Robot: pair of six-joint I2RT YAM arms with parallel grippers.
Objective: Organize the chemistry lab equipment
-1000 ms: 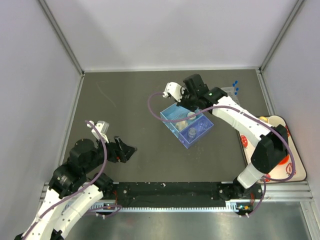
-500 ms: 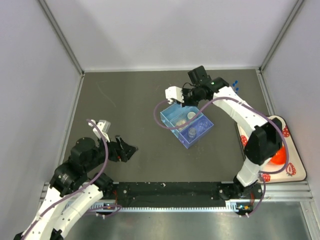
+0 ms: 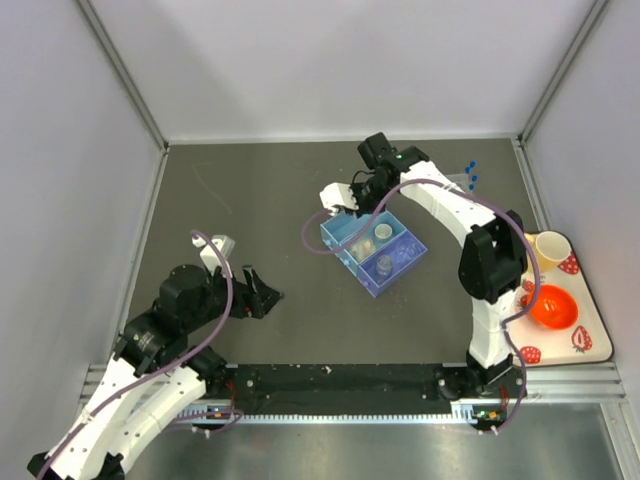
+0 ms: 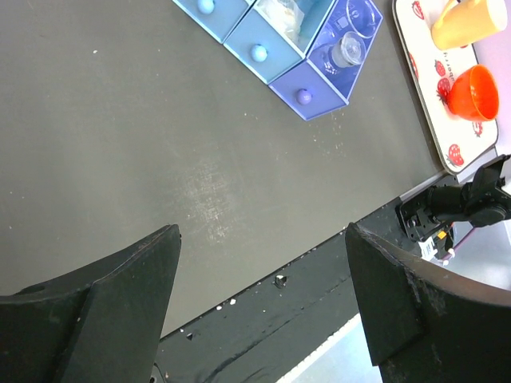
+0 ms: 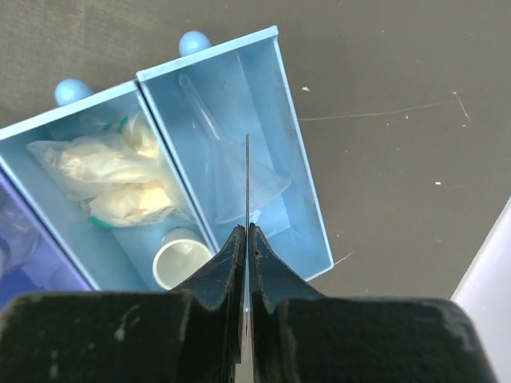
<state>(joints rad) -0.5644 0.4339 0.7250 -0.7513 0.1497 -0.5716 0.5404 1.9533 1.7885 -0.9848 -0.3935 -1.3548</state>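
Note:
A blue three-compartment organizer (image 3: 373, 245) sits mid-table. My right gripper (image 3: 352, 200) hovers over its far compartment, shut on a thin clear stick (image 5: 247, 175) seen edge-on, pointing down from the gripper (image 5: 247, 230). Below it lies a clear funnel (image 5: 239, 179). The middle compartment holds clear plastic bags (image 5: 104, 171) and a small white cup (image 5: 180, 257). The purple compartment holds tiny clear beakers (image 4: 347, 48). Blue-capped test tubes (image 3: 470, 175) stand at the back right. My left gripper (image 3: 262, 297) is open and empty above bare table, also in the left wrist view (image 4: 259, 239).
A strawberry-patterned tray (image 3: 590, 345) at the right edge carries a yellow mug (image 3: 549, 245) and an orange bowl (image 3: 548, 305). The black rail (image 3: 340, 380) runs along the near edge. Grey walls enclose the table on three sides.
My right gripper has swung left and now sits over the organizer's far compartment; its elbow has pulled back, uncovering the mug and bowl. My left gripper has shifted slightly right.

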